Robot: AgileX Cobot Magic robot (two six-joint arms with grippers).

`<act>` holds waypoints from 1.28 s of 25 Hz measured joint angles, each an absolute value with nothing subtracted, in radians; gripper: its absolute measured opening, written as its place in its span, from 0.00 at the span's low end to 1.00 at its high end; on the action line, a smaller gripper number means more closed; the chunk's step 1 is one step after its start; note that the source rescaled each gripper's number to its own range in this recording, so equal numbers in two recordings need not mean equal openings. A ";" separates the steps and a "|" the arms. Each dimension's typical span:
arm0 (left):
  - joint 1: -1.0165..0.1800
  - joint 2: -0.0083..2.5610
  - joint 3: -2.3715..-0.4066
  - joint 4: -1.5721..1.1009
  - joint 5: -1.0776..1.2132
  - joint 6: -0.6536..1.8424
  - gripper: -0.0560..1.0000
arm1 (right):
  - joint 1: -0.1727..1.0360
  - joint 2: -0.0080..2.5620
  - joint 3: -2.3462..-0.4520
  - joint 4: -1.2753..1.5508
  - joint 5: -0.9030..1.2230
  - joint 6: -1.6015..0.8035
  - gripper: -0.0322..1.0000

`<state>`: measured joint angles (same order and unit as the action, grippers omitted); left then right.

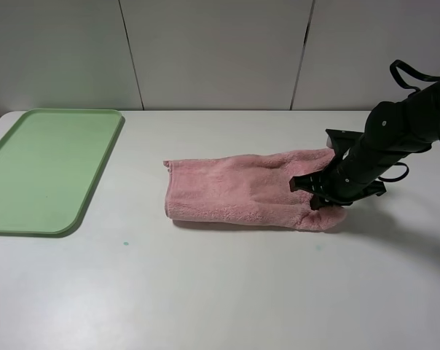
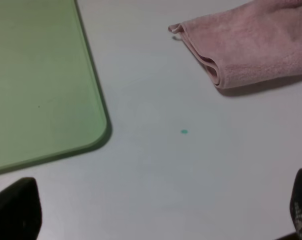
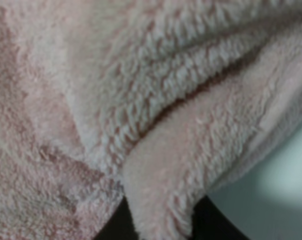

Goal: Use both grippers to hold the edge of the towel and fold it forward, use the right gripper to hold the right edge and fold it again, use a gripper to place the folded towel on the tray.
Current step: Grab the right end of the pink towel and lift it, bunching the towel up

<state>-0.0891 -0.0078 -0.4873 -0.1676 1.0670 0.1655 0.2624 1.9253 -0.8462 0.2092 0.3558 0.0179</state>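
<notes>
Right jaws clamp the right edge of the pink towel (image 1: 234, 191).

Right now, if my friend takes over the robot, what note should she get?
Left gripper: open, empty, raised in front of the tray and towel.
Right gripper: fingers shut on the towel's right edge.
Done: first fold; the towel lies doubled on the table.
To do: fold the right edge over, then move the towel onto the tray.
</notes>
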 joint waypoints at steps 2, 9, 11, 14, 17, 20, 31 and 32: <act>-0.089 -0.008 -0.487 -0.168 1.067 0.166 1.00 | 0.262 1.925 -0.846 0.209 0.357 0.018 0.12; -0.089 -0.008 -0.487 -0.168 1.067 0.166 1.00 | 0.262 1.896 -0.845 0.153 0.423 0.018 0.12; -0.089 -0.008 -0.487 -0.168 1.067 0.166 1.00 | 0.261 1.879 -0.844 0.122 0.454 0.017 0.12; -0.089 -0.008 -0.487 -0.168 1.067 0.166 1.00 | 0.240 1.854 -0.841 0.087 0.491 0.015 0.12; -0.089 -0.008 -0.487 -0.168 1.067 0.166 1.00 | 0.204 1.819 -0.839 0.052 0.528 0.015 0.12; -0.089 -0.008 -0.487 -0.168 1.067 0.166 1.00 | 0.154 1.776 -0.839 0.013 0.559 0.015 0.12; -0.089 -0.008 -0.487 -0.168 1.067 0.166 1.00 | -0.035 1.632 -0.838 -0.111 0.638 0.017 0.11; -0.089 -0.008 -0.487 -0.168 1.067 0.166 1.00 | -0.045 1.631 -0.838 -0.116 0.642 0.017 0.11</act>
